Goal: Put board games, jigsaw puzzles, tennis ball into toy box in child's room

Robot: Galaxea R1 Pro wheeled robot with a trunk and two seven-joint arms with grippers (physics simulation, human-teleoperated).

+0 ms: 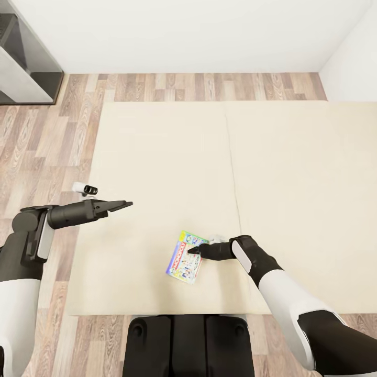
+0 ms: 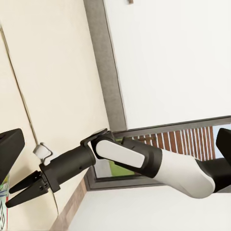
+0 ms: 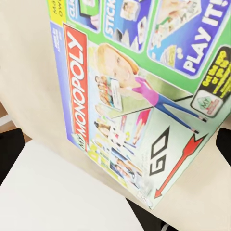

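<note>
One board game (image 1: 184, 256), a bright Monopoly board, lies flat near the front edge of the cream bed (image 1: 157, 157). My right gripper (image 1: 195, 251) hovers at its right edge. In the right wrist view the board game (image 3: 130, 91) spreads between the two wide-apart fingers (image 3: 10, 151), so this gripper is open. The left wrist view catches the right gripper (image 2: 12, 193) from the side, with a sliver of the board game (image 2: 2, 204) below it. My left gripper (image 1: 123, 204) is held over the bed's left part, open and empty, its fingers (image 2: 9, 149) far apart.
Wood-plank floor (image 1: 47, 141) surrounds the bed on the left and far side. A dark grey shelf unit (image 1: 26, 57) stands at the far left against the white wall (image 1: 199, 31). My dark base (image 1: 186, 340) is at the bed's front edge.
</note>
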